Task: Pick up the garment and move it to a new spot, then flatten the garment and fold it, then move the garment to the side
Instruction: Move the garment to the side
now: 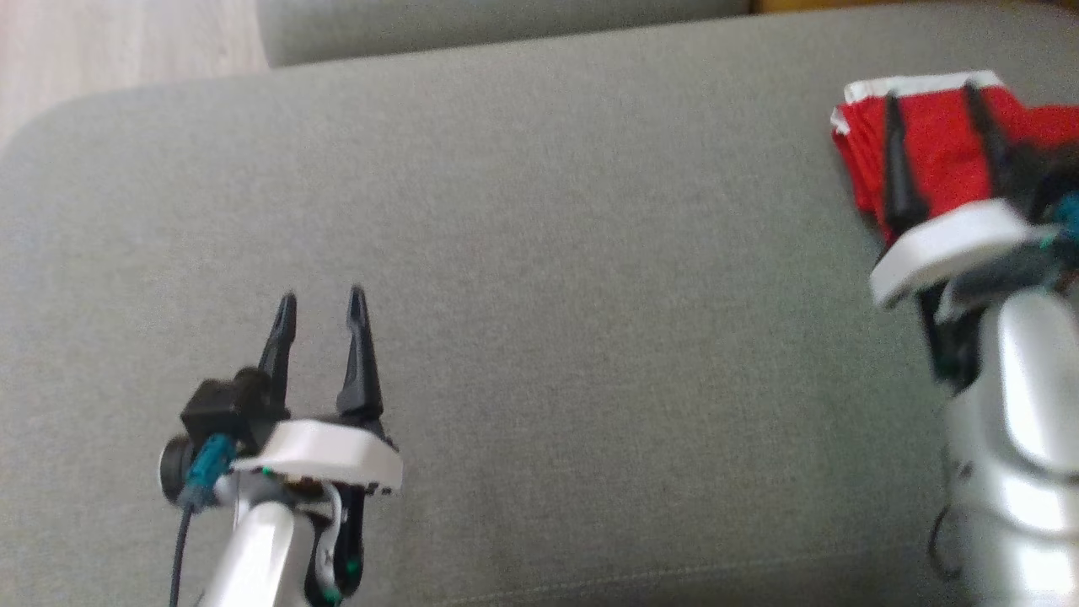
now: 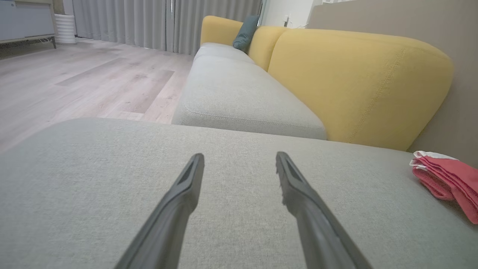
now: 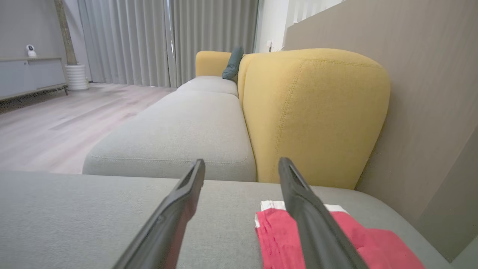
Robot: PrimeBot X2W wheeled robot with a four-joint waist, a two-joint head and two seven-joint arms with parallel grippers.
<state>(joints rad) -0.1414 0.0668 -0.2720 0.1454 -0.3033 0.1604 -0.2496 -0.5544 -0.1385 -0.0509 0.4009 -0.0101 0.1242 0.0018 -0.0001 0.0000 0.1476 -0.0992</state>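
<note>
The right pincer [image 1: 931, 94] stands with its two fingers apart and nothing between them. It is at the upper right of the head view, with both fingers over the red garment [image 1: 940, 152]; whether they touch the cloth I cannot tell. The garment lies there as a neat folded pile with a white edge, on the grey cushion [image 1: 590, 295], near the cushion's right end. In the right wrist view it is at the lower right, under the right finger, just in front of the yellow backrest [image 3: 313, 112].

The left pincer [image 1: 322, 295], at the lower left of the head view, is also apart and empty, over bare cushion, well apart from the garment.

To my eye the folding is done and only the placing at the side remains, or is finishing. If the pile must be gripped again, the fingers should take all layers together at one edge, lift low, and not drag, so the folds do not open.
</note>
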